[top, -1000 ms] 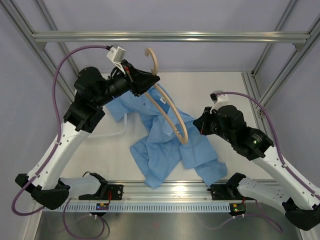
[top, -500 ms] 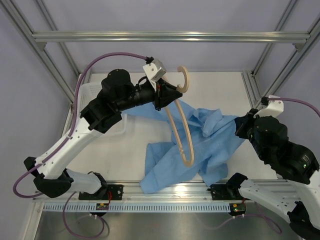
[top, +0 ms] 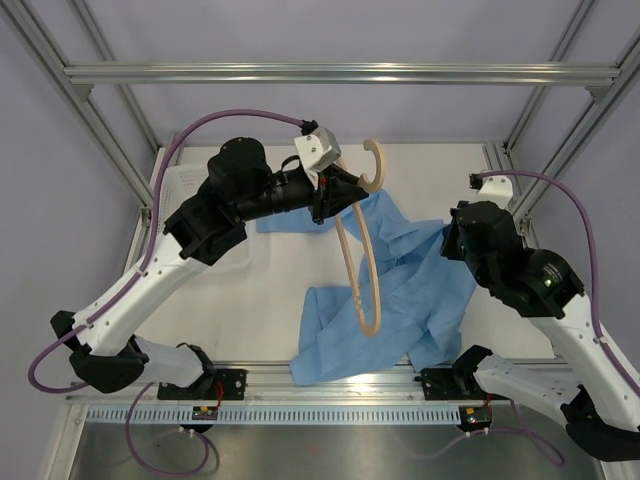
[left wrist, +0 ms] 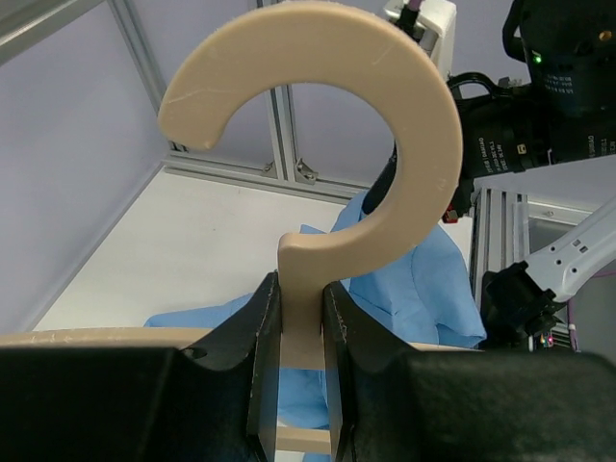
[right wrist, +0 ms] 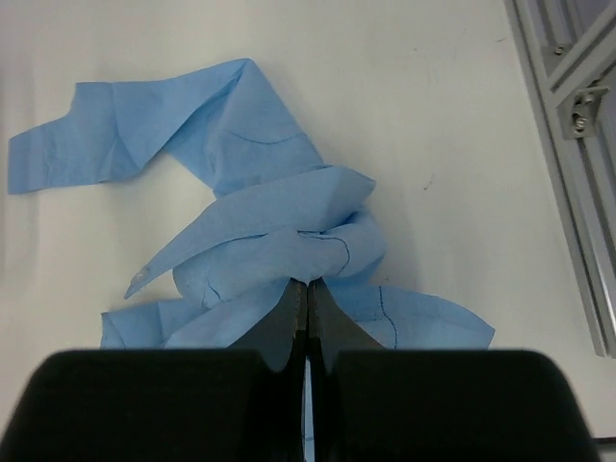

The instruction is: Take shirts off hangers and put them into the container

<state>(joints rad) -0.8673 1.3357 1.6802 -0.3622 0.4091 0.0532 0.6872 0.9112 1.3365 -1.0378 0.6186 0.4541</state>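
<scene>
A beige hanger (top: 366, 262) is held up over the table, its hook (left wrist: 423, 125) standing above my left gripper (left wrist: 301, 318). That gripper (top: 338, 192) is shut on the hanger's neck. The hanger's long arms run toward the front edge, across a wrinkled light blue shirt (top: 410, 290). Whether cloth still hangs on them I cannot tell. My right gripper (right wrist: 308, 289) is shut on a bunched fold of the shirt (right wrist: 250, 231) at its right side (top: 447, 238). The clear container (top: 178, 180) shows only faintly at the back left, mostly under the left arm.
Silver frame bars (top: 340, 73) cross the back, and uprights stand at the sides, one (top: 505, 170) close to the right arm. A rail (top: 330, 372) runs along the front edge, and the shirt's lower end drapes against it.
The left arm has swung the hanger to the right and turned it. The right gripper has dragged the shirt rightward, so the cloth now lies more to the right.
</scene>
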